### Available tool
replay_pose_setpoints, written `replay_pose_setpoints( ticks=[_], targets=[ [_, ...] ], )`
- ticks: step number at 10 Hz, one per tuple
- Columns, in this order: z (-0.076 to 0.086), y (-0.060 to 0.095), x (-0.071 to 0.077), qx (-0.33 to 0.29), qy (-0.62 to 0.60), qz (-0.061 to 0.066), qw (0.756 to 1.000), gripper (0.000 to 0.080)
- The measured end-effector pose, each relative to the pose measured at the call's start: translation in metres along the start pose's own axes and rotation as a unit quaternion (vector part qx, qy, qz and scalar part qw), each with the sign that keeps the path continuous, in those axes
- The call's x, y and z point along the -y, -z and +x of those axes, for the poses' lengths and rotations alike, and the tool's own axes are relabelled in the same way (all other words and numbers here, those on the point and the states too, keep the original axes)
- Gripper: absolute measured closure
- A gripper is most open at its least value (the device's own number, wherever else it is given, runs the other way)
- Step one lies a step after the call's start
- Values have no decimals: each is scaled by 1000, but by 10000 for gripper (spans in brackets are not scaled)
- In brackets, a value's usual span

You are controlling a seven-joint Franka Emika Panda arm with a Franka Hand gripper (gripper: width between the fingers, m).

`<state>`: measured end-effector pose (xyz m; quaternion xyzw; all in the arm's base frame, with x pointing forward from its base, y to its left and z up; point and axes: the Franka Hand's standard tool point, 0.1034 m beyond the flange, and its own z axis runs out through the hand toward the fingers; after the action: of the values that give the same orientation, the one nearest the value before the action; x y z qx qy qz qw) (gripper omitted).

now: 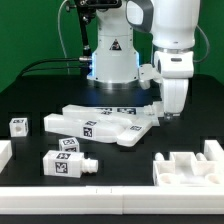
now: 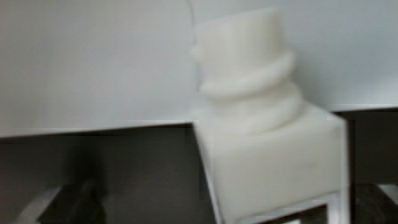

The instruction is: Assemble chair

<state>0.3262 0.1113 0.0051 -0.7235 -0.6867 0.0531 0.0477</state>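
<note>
**Entry — one arm, one move pending**

- My gripper [image 1: 172, 117]: jaws spread wide, nothing between them that I am pinching. It hangs in front of the base [image 1: 112, 62], toward the exterior view's right, low over the table.
- Chair slabs [image 1: 105, 126]: flat tagged pieces in a loose overlapping pile directly in front of the base. The pile's long axis runs across the exterior view, and its right-hand end lies just beside and below my jaws. This is the relation that matters: the work lies under me and off toward the exterior view's left.
- Stepped piece [image 2: 258, 125]: a white blocky part, narrow and stepped at one end, broad at the other, seen close and blurred.
- Cube [image 1: 18, 125] and tagged block [image 1: 65, 163]: well apart from the base, toward the exterior view's left, out of my reach for now.

**Views compared:** the exterior view gives the whole layout but hides my fingertips against the pile. The wrist view shows the stepped piece roughly centred under me, yet I cannot tell which part of the pile it is.
</note>
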Motion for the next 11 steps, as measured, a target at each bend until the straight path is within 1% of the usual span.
replay_pose_setpoints(
  ticks=[1,2,3,4,5,6,7,8,9,10,11],
  targets=[
    [3,-1,-2,-4,1,-3,1000,151],
    [2,-1,-2,-3,0,-2,1000,151],
    [2,-1,-1,-3,0,-2,1000,256],
    [2,-1,-1,-3,0,-2,1000,256],
    [2,-1,-1,-3,0,-2,1000,438],
    [2,-1,-1,-3,0,-2,1000,540],
    [1,-1,-3,-3,-2,-2,1000,540],
    [-4,4,-12,-3,-26,-3,1000,540],
    [-6,9,-20,-7,-72,-9,997,540],
    [-7,11,-24,-10,-130,0,991,540],
    [-10,11,-28,-9,-157,12,988,540]
  ],
)
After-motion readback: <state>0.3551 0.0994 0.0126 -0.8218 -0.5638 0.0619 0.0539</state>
